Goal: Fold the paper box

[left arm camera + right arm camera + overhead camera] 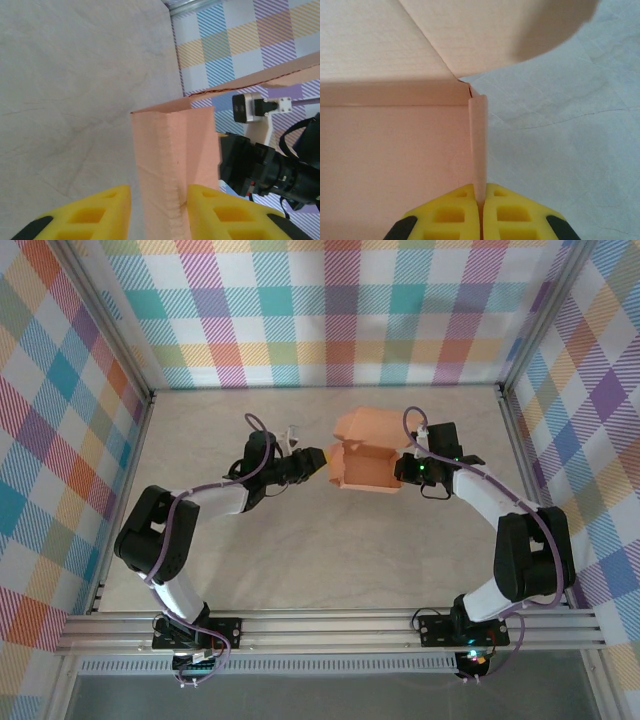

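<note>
Paper box: one, salmon-orange, partly erected, lid flap raised at far side, at mid-worktop between two end effectors. Left end effector: two yellow fingers straddling box's left wall; whether clamped, cannot tell. Right end effector: two fingers pressed together, pinching thin upright right wall.

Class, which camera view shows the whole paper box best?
Top external: the paper box appears whole, lid flap open. Left wrist shows one folded side wall; right wrist shows part of the inside, one wall and the flap's underside.
</note>
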`<state>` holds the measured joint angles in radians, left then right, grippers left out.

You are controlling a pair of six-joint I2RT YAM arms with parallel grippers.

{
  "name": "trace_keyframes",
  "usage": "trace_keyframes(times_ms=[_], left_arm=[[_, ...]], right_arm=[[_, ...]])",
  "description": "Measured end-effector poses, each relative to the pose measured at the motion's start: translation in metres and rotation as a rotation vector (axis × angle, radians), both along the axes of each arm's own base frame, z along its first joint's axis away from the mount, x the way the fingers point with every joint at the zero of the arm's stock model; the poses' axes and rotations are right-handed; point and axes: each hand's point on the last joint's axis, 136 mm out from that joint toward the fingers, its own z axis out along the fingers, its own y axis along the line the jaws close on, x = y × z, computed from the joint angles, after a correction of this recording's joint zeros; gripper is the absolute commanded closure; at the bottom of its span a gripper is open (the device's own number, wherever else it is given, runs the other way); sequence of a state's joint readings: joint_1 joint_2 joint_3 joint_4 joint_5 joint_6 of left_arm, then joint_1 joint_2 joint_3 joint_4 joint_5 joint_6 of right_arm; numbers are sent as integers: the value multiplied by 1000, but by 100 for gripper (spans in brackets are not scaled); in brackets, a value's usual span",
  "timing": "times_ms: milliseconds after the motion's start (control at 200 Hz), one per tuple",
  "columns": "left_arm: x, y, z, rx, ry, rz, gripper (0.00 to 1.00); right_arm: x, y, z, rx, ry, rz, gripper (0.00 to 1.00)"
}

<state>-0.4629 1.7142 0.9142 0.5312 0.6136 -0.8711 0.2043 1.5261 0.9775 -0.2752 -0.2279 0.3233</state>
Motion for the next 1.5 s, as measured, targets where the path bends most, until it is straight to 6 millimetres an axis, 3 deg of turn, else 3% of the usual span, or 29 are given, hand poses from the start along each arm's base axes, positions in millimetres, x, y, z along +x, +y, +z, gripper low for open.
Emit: trace_keyframes(times_ms=[165, 390, 600, 755, 960, 1505], left_arm=[[-3, -10, 8, -10, -16, -25, 74], [-3, -17, 1, -3, -1, -39, 77], [-7, -29, 8, -9, -11, -64, 69], [-8, -33, 0, -1, 9, -73, 62], [-9, -33, -8, 15, 33, -73, 72], [-7, -37, -26, 36, 71, -78, 79]], right_arm=[[-1, 2, -2, -5, 3, 7, 100], [-1, 1, -9, -21, 18, 0, 100], [-4, 2, -20, -55, 44, 8, 100], [-5, 3, -22, -72, 47, 7, 100], [-6, -5, -25, -110, 56, -17, 100], [-8, -2, -24, -116, 63, -10, 100]])
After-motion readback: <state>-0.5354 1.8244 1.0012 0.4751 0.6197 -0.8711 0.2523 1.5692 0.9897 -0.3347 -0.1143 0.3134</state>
